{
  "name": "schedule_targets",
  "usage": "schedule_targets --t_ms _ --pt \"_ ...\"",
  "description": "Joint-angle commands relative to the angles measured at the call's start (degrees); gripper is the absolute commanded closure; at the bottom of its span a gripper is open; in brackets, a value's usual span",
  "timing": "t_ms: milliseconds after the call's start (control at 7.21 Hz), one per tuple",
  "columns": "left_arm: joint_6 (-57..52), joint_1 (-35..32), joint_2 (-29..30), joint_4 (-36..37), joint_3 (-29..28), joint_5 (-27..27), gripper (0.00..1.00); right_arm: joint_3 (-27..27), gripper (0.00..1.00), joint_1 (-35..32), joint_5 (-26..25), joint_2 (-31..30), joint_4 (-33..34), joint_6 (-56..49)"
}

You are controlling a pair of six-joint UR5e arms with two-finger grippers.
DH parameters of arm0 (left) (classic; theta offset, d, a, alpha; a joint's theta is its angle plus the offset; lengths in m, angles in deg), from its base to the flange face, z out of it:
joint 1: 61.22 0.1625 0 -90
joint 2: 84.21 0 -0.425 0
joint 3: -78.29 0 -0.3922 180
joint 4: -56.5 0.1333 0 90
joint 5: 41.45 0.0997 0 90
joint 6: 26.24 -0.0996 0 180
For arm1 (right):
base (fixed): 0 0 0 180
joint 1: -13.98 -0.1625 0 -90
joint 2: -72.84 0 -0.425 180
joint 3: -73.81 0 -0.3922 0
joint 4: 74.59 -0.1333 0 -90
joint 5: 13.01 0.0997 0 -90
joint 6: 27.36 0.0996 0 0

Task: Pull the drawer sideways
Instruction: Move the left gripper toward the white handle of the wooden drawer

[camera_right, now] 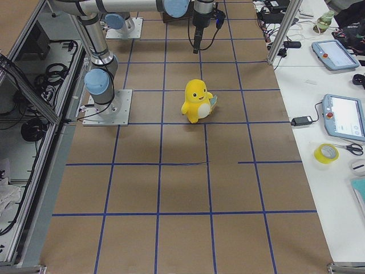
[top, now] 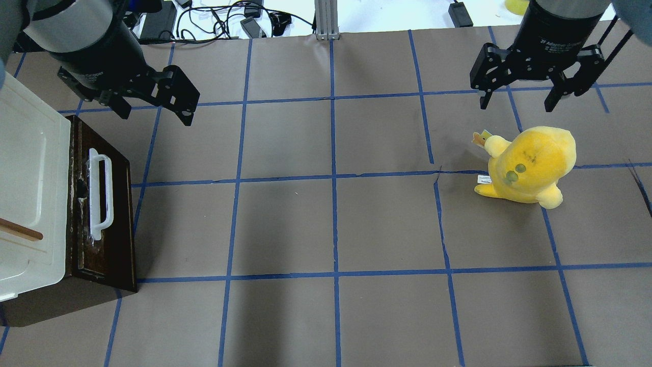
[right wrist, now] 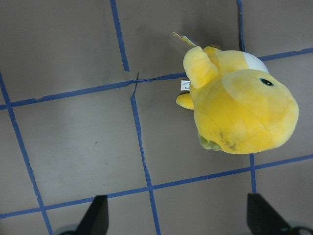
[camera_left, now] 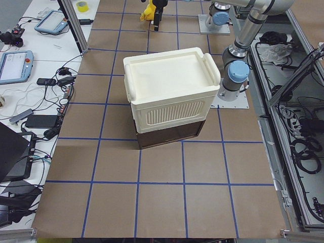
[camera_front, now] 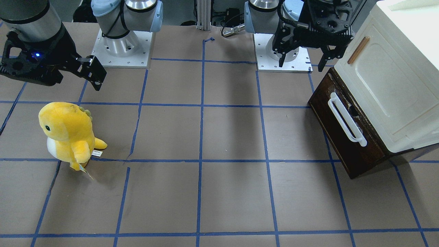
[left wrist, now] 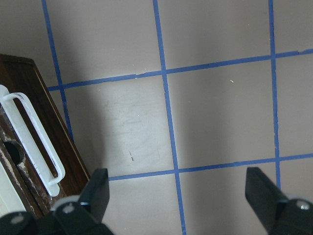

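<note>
**Left arm poised beside a shut drawer**

The cream cabinet (top: 25, 193) is standing over the drawer (top: 119, 239), whose dark front is facing the middle of the table (top: 331, 229) and appears to be sitting flush, not yet pulled. Its white handle (top: 108, 191) is running lengthwise along that front. The left gripper (top: 155, 116) is hanging in the air off the drawer's front, near one end of the handle, with its fingers spread wide and touching nothing. Well away from the drawer, a yellow plush toy (top: 532, 163) is standing. Beyond it, the right gripper (top: 517, 104) is also hanging empty, with its fingers apart. The left arm is much the nearer to the drawer, so the pull looks likely to fall to it.
</note>
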Motion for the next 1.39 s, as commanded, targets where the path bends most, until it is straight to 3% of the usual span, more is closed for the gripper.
schedule_targets --t_ms 0,970,1109,1248 --pt "-0.28 0.00 -0.55 -0.01 0.04 -0.10 0.00 0.00 0.00 -0.02 0.00 0.00 0.00 0.00" --pt "7.59 -0.17 1.47 0.07 1.61 0.43 0.00 0.00 0.00 -0.02 0.00 0.00 0.00 0.00" --pt "11.72 -2.87 2.34 -0.01 1.97 0.86 0.01 0.00 0.00 -0.02 0.00 0.00 0.00 0.00" --pt "19.16 -7.86 4.27 0.68 2.14 5.92 0.01 0.00 0.00 -0.02 0.00 0.00 -0.09 0.00"
